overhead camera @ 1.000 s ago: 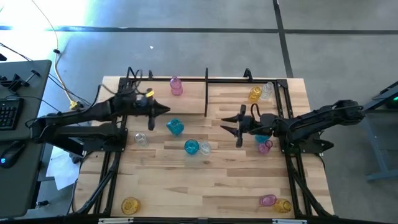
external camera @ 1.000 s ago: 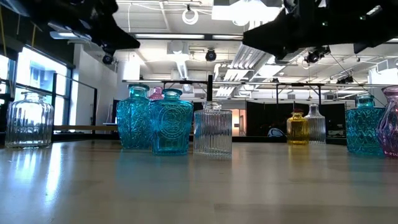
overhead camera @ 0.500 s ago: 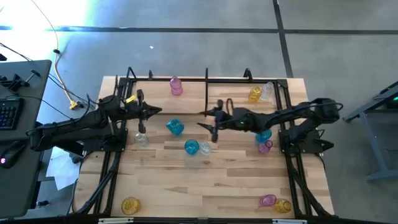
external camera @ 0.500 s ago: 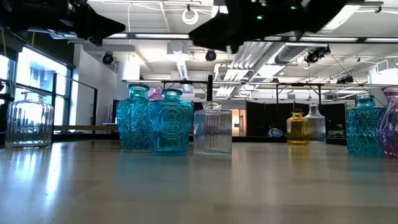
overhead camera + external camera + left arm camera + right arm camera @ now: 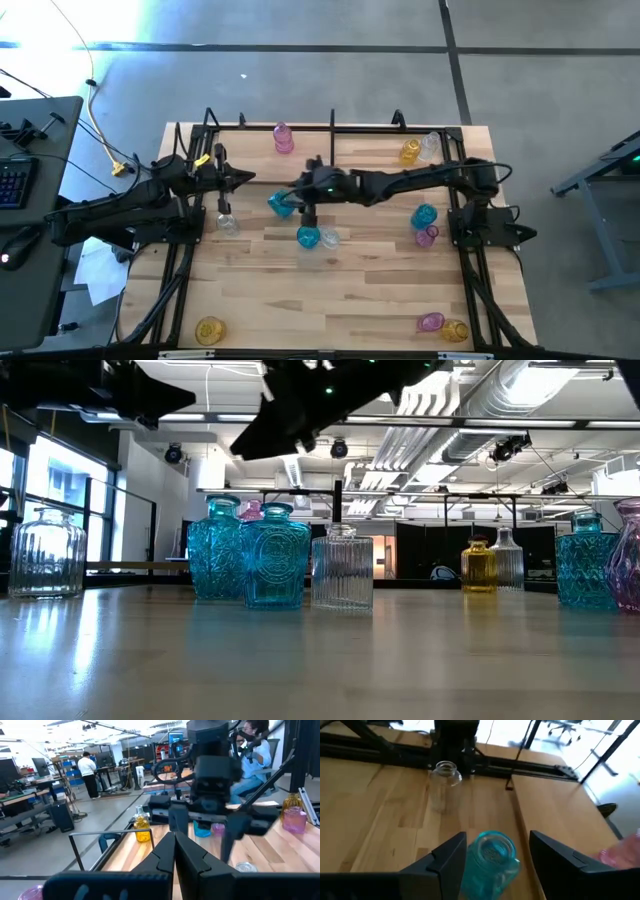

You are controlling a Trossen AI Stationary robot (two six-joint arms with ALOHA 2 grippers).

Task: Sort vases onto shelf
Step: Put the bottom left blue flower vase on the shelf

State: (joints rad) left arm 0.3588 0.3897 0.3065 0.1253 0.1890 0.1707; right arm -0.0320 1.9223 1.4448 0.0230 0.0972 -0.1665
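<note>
Teal vase sits below the open fingers of the right gripper, aligned for grasping; left gripper waits shut

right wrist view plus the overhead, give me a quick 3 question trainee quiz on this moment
1. True or false: the right gripper is shut on a teal vase.
2. Which vase stands below the right gripper's open fingers? A) pink B) teal C) yellow
3. Fill in: the left gripper is ____, at the table's left, holding nothing.

Key
1. False: its fingers stand open above the vase, apart from it.
2. B, the teal vase near the table's middle; a clear vase stands farther off.
3. shut
</note>
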